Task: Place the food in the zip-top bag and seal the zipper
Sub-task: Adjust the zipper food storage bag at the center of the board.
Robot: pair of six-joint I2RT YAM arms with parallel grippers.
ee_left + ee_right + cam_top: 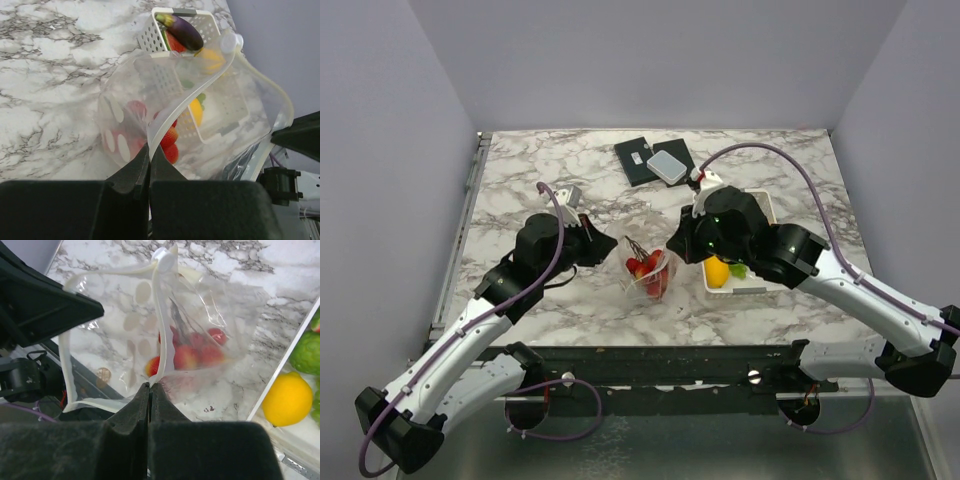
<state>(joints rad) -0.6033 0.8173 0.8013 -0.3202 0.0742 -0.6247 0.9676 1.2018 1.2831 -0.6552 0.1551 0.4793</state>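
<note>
1. While both arms meet at mid-table, the bag (652,275) sits between them, mouth up and spread open.
2. Left gripper (150,150): clenched, pinching the zipper (159,120) strip on the bag's left side.
3. Right gripper (150,386): clenched too, pinching the same strip on the bag's right side.
4. The strip runs as an open loop between the two pinch points, its two halves apart.
5. Round red fruits are inside the bag, bunched at the bottom. White dots on the clear plastic partly hide them.
6. Can't tell whether the bag's bottom touches the table (520,180).
7. The white basket (763,200) is just right of the bag, mostly under the right arm.
8. The lemon (287,399) lies at the basket's near end, with the grapes (306,352) just beside it.
9. The eggplant (180,31) lies across the basket's other end, on top of something red.
10. At the far side are two black pads (638,160) with a gray box (667,166) overlapping them, well apart from the bag.
</note>
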